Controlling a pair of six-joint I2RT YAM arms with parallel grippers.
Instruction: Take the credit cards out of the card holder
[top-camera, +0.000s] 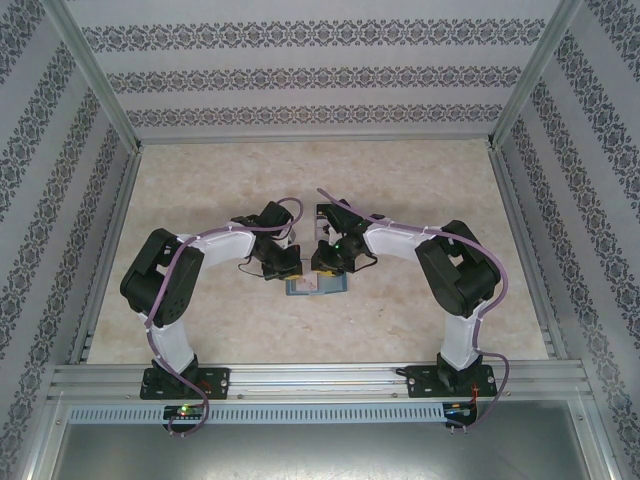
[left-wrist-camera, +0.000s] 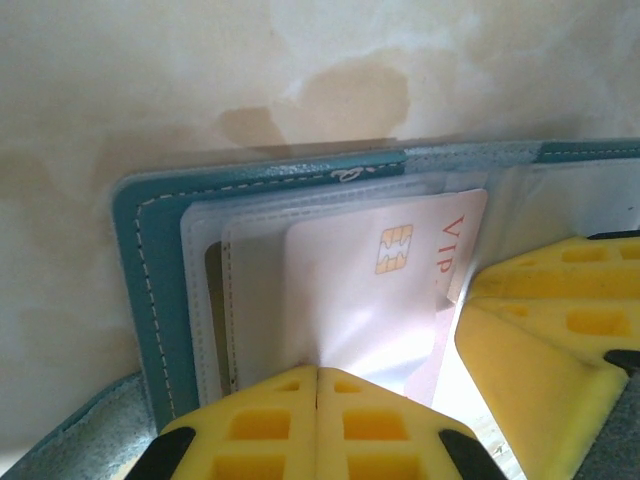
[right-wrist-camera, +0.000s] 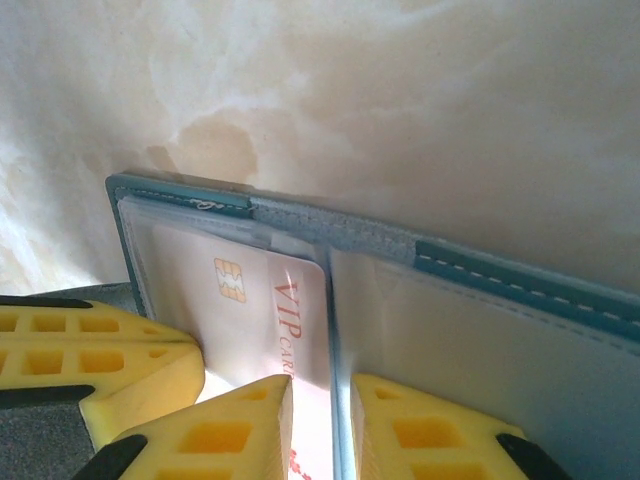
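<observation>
The teal card holder (top-camera: 318, 288) lies open on the table between both grippers. In the left wrist view its teal cover (left-wrist-camera: 150, 280) frames clear pockets. A pale credit card (left-wrist-camera: 370, 290) with a gold chip and red "VIP" print sticks partly out of them. My left gripper (left-wrist-camera: 317, 372) is shut, its tips pressed on the pocket over that card. My right gripper (right-wrist-camera: 322, 395) stands narrowly open, one finger on the card (right-wrist-camera: 250, 300), the other past the centre fold. A dark strip (left-wrist-camera: 212, 320) shows in a rear pocket.
The holder rests on a beige marbled tabletop (top-camera: 400, 180) with a brown stain (left-wrist-camera: 350, 100) just beyond it. Patterned walls and metal rails (top-camera: 300, 375) enclose the table. My two arms (top-camera: 165, 280) (top-camera: 460, 275) bend inward, wrists nearly touching.
</observation>
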